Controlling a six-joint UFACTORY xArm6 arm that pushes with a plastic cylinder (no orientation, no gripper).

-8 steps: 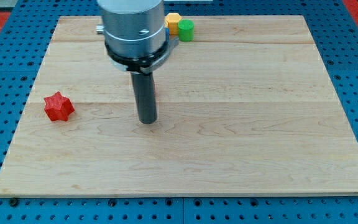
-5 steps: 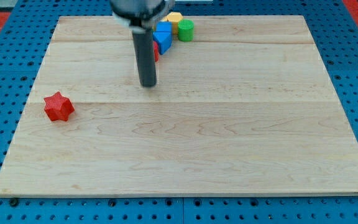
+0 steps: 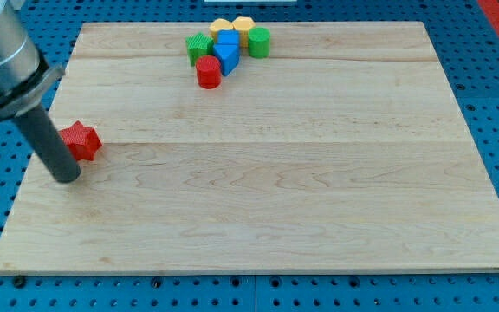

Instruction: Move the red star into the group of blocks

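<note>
Swinging from the table's (image 3: 319, 217) middle to the view's left, my tip (image 3: 66, 178) now sits against the red star (image 3: 81, 141), well apart from the group of blocks (image 3: 225, 48) at the view's top; no jaws exist.

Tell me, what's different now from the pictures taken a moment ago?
The arm swung from the board's middle and top across to the view's left. My tip now sits at the lower left of the red star, right against it or nearly so. The star hardly shifted, if at all. The group of blocks at the view's top, earlier partly hidden behind the arm, shows in full and looks unmoved.
</note>
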